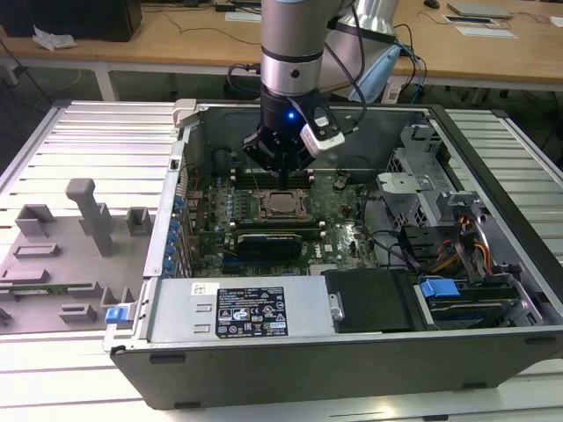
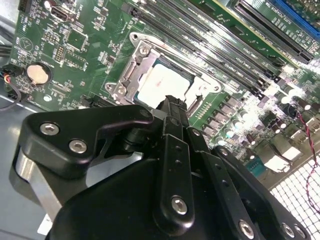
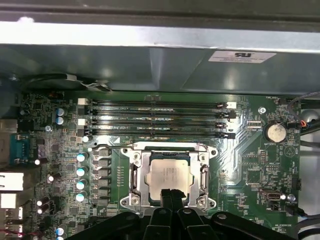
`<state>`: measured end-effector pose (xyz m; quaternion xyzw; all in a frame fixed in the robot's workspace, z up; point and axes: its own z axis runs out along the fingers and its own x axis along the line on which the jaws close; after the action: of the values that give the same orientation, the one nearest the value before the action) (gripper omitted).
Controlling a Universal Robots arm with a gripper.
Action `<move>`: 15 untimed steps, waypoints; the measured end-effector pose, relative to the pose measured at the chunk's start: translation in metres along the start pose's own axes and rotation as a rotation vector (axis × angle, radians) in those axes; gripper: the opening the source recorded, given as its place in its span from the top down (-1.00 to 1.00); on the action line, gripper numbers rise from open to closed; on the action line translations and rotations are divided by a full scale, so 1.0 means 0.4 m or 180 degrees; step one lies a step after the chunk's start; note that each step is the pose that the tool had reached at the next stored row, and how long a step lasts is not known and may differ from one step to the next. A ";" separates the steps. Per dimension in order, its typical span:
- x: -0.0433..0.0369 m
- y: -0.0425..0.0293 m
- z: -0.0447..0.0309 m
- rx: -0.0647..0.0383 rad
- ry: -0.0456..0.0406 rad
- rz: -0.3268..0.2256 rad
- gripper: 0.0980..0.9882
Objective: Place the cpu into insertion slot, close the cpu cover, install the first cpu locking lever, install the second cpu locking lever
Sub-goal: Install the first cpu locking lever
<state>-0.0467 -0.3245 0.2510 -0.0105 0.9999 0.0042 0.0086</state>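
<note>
The cpu (image 3: pixel 169 175) lies flat in the insertion slot (image 3: pixel 125 151) on the green motherboard, its silvery top showing. The cpu cover (image 3: pixel 134 175) lies down around it as a silver frame. My gripper (image 3: pixel 170 194) hangs just above the chip's edge, with its black fingers pressed together and nothing between them. In the second wrist view the fingertips (image 2: pixel 172 102) end at the edge of the cpu (image 2: pixel 162 82), beside the cover (image 2: pixel 131 75). In the exterior view the gripper (image 1: pixel 280 178) stands over the cpu (image 1: pixel 281 204) inside the open computer case. I cannot tell how the locking levers stand.
Long black memory slots (image 3: pixel 160 120) run beside the socket, with the case wall (image 3: pixel 150 65) behind them. A power supply (image 1: pixel 255 308), a drive cage (image 1: pixel 422 176) and cables (image 1: pixel 466 246) crowd the case. Grey fixture blocks (image 1: pixel 62 255) stand at the exterior view's left.
</note>
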 end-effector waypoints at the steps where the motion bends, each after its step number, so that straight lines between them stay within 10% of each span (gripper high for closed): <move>1: 0.005 0.000 0.000 0.0000 -0.0001 0.0000 0.98; 15: 0.117 0.005 -0.002 0.0000 -0.0018 0.0000 0.98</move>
<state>-0.0936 -0.3234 0.2510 -0.0105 0.9999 0.0042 0.0114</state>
